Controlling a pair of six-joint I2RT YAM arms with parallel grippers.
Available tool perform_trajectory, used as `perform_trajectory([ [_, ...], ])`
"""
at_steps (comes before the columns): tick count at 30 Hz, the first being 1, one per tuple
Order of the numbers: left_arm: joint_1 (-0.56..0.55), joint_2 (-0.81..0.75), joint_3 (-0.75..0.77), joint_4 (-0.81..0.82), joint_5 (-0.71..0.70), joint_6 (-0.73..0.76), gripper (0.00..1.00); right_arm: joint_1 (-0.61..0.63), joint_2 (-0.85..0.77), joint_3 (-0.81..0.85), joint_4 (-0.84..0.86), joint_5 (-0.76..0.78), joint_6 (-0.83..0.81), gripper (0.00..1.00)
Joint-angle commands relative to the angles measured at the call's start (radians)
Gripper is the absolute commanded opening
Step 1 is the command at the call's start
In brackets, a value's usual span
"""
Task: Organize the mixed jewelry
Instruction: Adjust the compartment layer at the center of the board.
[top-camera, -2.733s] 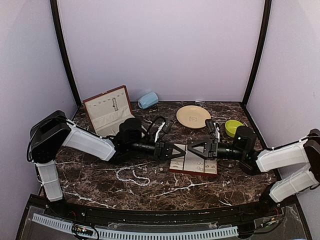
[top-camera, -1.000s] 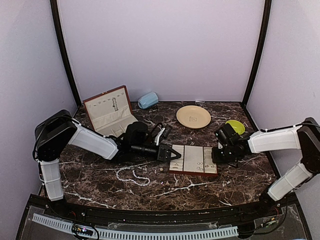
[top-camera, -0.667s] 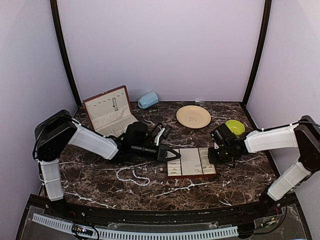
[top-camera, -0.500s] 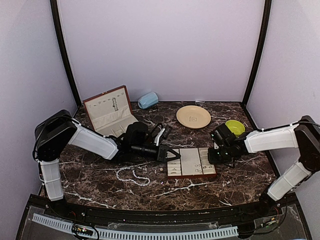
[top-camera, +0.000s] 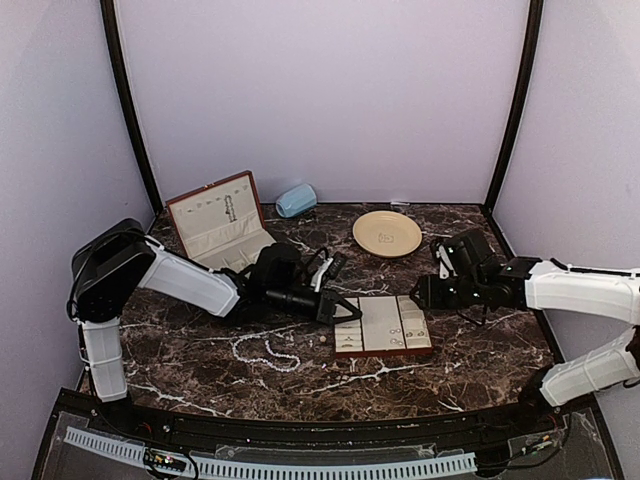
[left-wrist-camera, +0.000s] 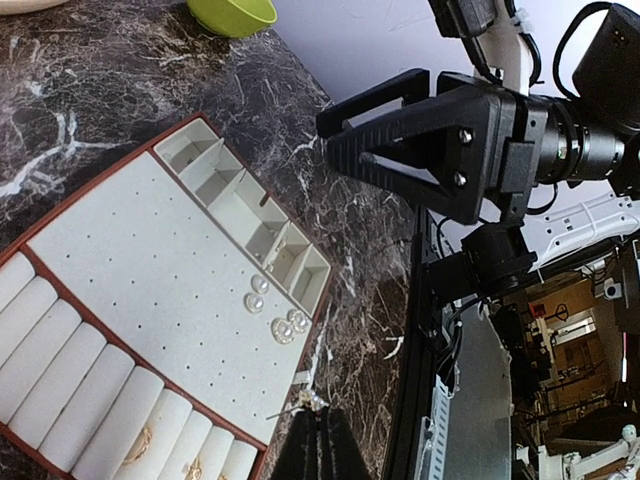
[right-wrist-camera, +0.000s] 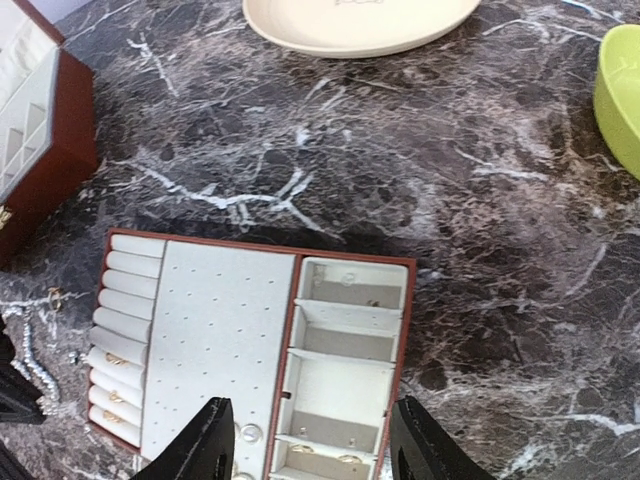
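The sorting looks partly done. The slotted tray (top-camera: 380, 322) lies flat near the middle of the marble table (top-camera: 180, 370) and already carries some of the jewelry. A few pearl studs (left-wrist-camera: 258, 284) sit on its perforated panel, small rings (right-wrist-camera: 110, 358) are tucked between the padded rolls at its left end, and small metal pieces (right-wrist-camera: 318, 456) lie in the nearest end compartment (too small to name). What is left, by my judgement, is mainly the pearl strand (top-camera: 270, 352), which lies in a loose loop on the table, near the tray's left end but apart from it. A tiny glinting piece (left-wrist-camera: 306, 401) also lies just off the tray's rim. The left gripper (top-camera: 346, 312) sits low at the tray's left end with its jaws pressed together. The glinting piece is right ahead of its tips, but I cannot tell whether they touch it or pinch anything. The right gripper (right-wrist-camera: 315, 450) hovers above the compartment end, jaws spread wide with nothing between them. At the back left an open red-brown jewelry box (top-camera: 215, 222) stands beside a light-blue object (top-camera: 295, 200). A cream plate (top-camera: 387, 233) lies behind the tray, and a green bowl (right-wrist-camera: 620, 90) sits on the right. A tiny round piece lies between the strand and the tray, and the left arm stretches just behind the strand and both grippers crowd the tray. Reaching for the strand probably means clearing one of them first.
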Motion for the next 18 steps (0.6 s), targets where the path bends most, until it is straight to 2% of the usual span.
perform_trajectory([
  [1,-0.003,0.029,0.049,-0.006,0.037,-0.025,0.0,-0.002,-0.005,-0.043,0.099,-0.224,0.011,0.53],
  [7,-0.015,0.065,0.086,0.001,0.08,-0.072,0.0,0.017,-0.061,-0.147,0.362,-0.439,0.034,0.54],
  [9,-0.015,0.07,0.09,0.002,0.09,-0.088,0.0,0.016,-0.081,-0.171,0.398,-0.435,0.052,0.53],
  [13,-0.016,0.094,0.109,-0.041,0.088,-0.091,0.0,0.017,-0.017,-0.149,0.354,-0.411,0.085,0.44],
  [18,-0.031,0.131,0.143,-0.05,0.116,-0.117,0.0,0.035,0.033,-0.201,0.522,-0.496,0.145,0.41],
])
